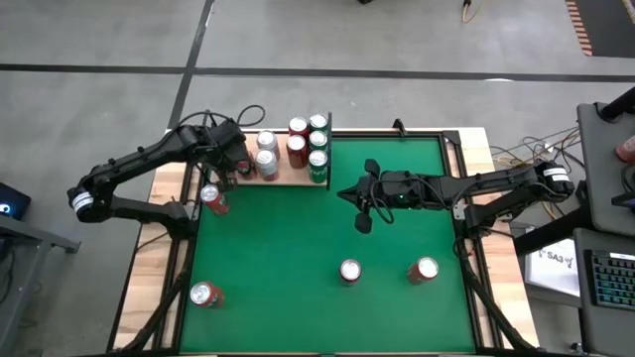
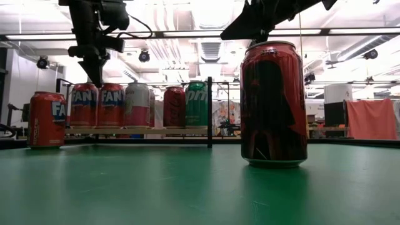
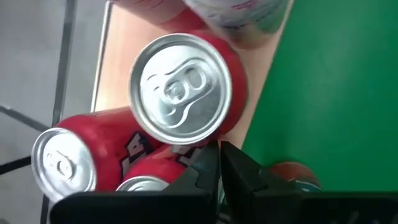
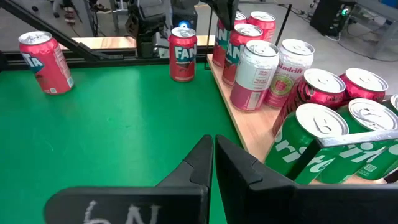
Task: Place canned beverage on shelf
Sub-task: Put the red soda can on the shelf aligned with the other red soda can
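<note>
Long ceiling lights (image 2: 206, 12) are shining in the room behind, and cables (image 1: 526, 154) are lying on the grey concrete floor (image 1: 99, 109).

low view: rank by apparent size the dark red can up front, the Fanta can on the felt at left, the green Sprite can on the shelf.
1. Dark red can, largest, but it is nearest the camera.
2. Fanta can.
3. Sprite can, smallest.

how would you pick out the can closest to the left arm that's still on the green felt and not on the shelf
Start at the pale wood shelf at the far edge of the green table. Just off its left end stands a red Fanta can, below the left gripper. Unlike its shelved neighbours it stands on the felt, alone.
</note>
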`<state>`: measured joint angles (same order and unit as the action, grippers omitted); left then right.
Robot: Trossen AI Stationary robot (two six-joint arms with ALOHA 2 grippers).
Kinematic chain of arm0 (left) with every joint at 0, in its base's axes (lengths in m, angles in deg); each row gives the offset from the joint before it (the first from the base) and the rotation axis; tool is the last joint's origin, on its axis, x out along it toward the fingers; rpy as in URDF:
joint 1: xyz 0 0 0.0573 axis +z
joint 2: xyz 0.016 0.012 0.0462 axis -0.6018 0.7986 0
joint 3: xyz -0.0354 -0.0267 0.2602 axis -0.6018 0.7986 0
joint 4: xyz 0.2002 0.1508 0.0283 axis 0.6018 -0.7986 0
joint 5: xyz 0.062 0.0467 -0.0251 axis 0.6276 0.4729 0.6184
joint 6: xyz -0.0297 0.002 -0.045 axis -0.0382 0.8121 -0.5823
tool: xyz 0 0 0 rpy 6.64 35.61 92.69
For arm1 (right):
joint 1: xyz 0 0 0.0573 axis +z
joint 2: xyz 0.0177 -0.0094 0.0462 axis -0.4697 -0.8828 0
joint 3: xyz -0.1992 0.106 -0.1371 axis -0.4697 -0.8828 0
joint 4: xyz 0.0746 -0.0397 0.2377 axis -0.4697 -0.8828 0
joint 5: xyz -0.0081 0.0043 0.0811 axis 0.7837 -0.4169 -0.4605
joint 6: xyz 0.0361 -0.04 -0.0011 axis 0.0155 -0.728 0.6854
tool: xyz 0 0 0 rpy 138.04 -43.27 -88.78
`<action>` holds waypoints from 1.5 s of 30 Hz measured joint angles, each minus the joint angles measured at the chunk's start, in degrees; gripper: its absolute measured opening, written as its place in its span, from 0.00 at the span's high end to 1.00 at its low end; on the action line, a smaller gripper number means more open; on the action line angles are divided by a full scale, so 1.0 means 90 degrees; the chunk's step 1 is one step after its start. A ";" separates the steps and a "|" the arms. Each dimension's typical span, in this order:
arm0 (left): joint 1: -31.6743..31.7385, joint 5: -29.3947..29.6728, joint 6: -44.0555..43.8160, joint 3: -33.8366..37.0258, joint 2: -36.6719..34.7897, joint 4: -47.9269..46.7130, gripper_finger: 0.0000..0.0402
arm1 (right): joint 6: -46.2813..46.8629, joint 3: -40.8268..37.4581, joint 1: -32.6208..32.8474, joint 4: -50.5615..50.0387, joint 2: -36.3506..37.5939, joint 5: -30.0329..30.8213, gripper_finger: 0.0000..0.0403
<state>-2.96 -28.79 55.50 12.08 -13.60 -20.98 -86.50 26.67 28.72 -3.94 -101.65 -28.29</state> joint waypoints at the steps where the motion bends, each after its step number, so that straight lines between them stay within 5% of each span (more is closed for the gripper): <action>1: 0.0000 0.0006 -0.0038 0.0000 -0.0006 0.0002 1.00 | -0.0012 0.0000 0.0000 0.0002 0.0000 0.0000 0.98; 8: -0.0007 -0.1127 0.0238 0.0000 -0.0054 0.0166 1.00 | -0.0049 0.0000 -0.0001 0.0023 0.0000 0.0000 0.98; 14: 0.0086 -0.0531 0.0755 -0.0208 -0.0104 0.0644 1.00 | -0.0045 0.0000 -0.0022 0.0041 0.0000 0.0000 0.98; 22: 0.0422 -0.0553 0.1147 -0.0719 0.0076 0.0468 1.00 | -0.0043 0.0000 -0.0128 0.0043 0.0000 0.0000 0.98; 45: 0.0610 -0.0182 0.1469 -0.0644 0.0570 0.0344 1.00 | -0.0087 0.0002 -0.0209 -0.0003 0.0000 -0.0005 0.98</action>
<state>2.53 -30.43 68.72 6.28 -8.47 -17.88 -87.28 26.69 26.84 -3.97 -101.65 -28.34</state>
